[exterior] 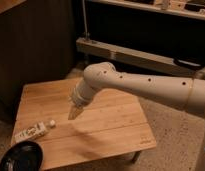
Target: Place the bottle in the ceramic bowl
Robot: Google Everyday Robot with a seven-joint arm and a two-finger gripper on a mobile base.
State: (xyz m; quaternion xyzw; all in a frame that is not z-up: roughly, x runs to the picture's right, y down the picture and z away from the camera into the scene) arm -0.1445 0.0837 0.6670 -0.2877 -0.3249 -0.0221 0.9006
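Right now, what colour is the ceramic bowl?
The ceramic bowl is glossy black, clearest in the camera view; the pincer hangs over the table.
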